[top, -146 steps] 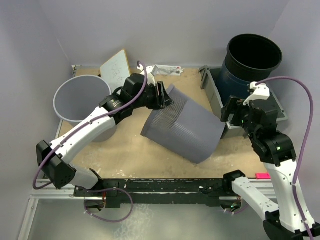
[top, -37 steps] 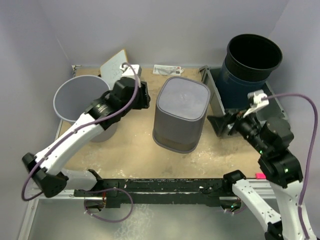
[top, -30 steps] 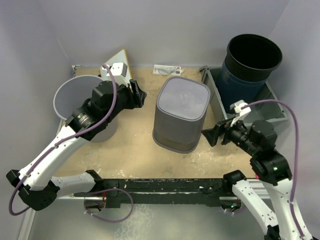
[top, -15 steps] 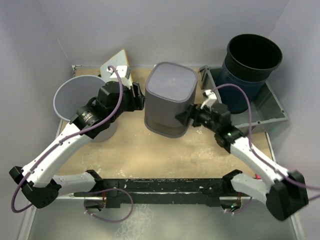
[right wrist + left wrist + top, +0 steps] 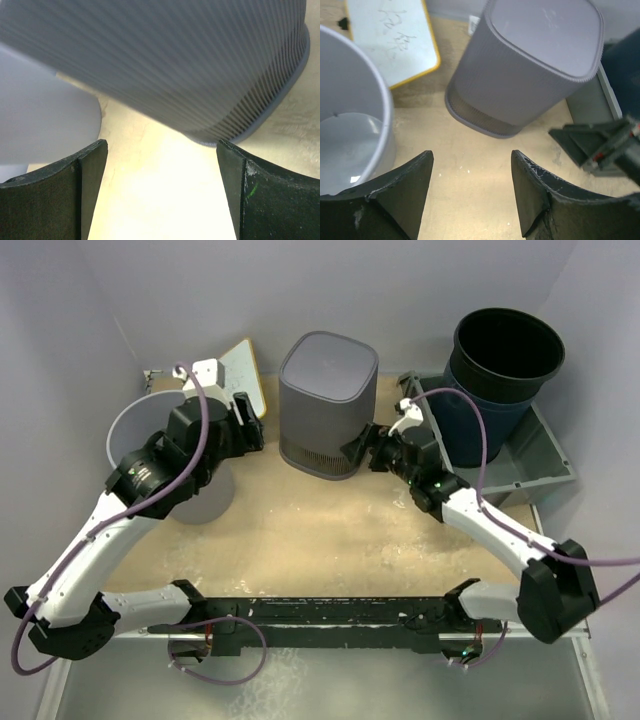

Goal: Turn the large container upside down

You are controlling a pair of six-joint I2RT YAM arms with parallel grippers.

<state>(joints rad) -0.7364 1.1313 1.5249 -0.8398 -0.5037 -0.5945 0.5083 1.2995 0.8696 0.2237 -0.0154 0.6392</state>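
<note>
Large container is stood base-up at 12 o'clock, so the flip is judged done. Left gripper and right gripper are splayed empty beside it.

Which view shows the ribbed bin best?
The top external view: the whole ribbed bin shows there, standing base up. The left wrist view shows most of it, but the picture's top edge crops its far side. The right wrist view shows only a close, blurred stretch of its ribbed wall and rim.
</note>
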